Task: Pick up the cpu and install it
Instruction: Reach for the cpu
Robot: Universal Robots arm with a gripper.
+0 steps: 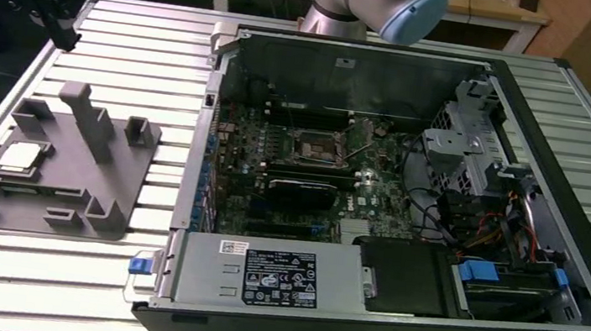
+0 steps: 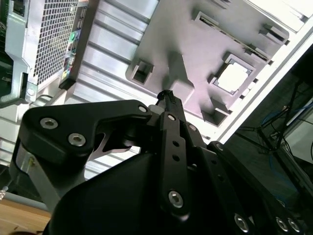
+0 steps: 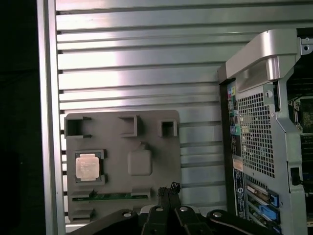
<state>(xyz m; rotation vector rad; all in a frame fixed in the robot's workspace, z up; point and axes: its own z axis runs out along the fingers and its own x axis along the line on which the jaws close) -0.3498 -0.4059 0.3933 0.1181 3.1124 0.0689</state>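
The cpu (image 1: 20, 157) is a small square chip with a silver top. It lies flat in a recess of the grey fixture block (image 1: 67, 188) on the slatted table, at the exterior view's left. Both wrist views show the cpu (image 2: 234, 77) (image 3: 88, 166) from above, well away from the fingertips. My gripper (image 1: 64, 34) hangs high over the table's far left, above and behind the fixture. Its black fingers meet at the tip (image 3: 171, 188) (image 2: 166, 95) and hold nothing. The black socket (image 1: 315, 145) sits on the motherboard inside the open computer case.
The open computer case (image 1: 421, 62) fills the table's middle and right, with drive cages, cables and a power supply (image 1: 265, 272) inside. Its rear panel (image 3: 259, 137) stands beside the fixture. Upright grey posts (image 1: 82, 110) rise from the fixture. The table's edge (image 3: 46, 122) runs close by the fixture.
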